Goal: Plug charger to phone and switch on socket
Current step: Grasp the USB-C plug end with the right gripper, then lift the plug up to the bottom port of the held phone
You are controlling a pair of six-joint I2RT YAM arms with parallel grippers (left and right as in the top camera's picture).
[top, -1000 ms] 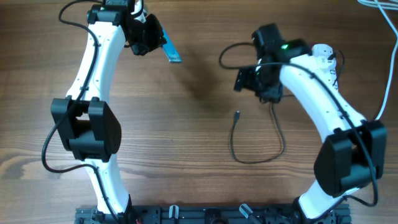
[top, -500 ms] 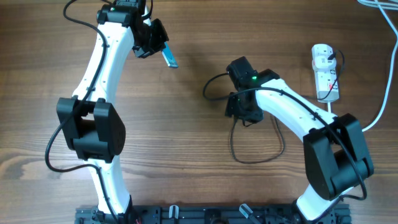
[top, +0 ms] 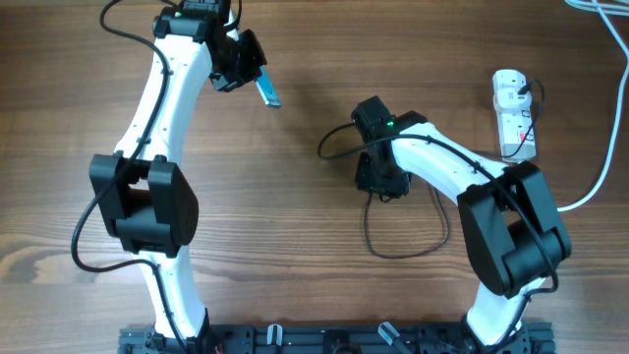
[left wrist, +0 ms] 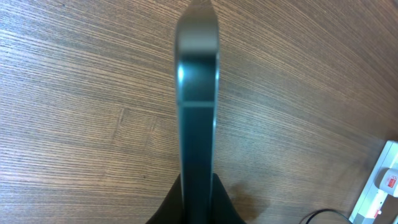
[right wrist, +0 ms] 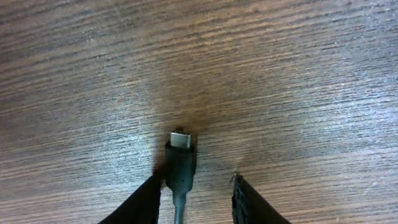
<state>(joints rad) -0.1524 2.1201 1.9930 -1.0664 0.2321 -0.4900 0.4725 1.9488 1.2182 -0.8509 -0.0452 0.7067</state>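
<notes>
My left gripper [top: 248,71] is shut on the phone [top: 267,91], holding it on edge above the table at the back left. In the left wrist view the phone's thin dark edge [left wrist: 198,112] rises straight out of the gripper [left wrist: 198,202]. The charger is a thin black cable looping on the table [top: 403,252]. Its connector [right wrist: 180,163] lies flat between the fingers of my right gripper [right wrist: 198,179], close against the left finger, with a gap to the right one. The right gripper [top: 379,187] is low at mid-table. The white socket [top: 513,114] lies at the right.
A thicker white cable [top: 611,118] runs along the far right edge. The socket's corner with its red mark [left wrist: 385,183] shows at the lower right of the left wrist view. Both arm bases stand at the front edge.
My right arm swung left from near the socket and came down over the connector, its jaws narrowing round it. The left arm shifted the phone slightly, then held still.
</notes>
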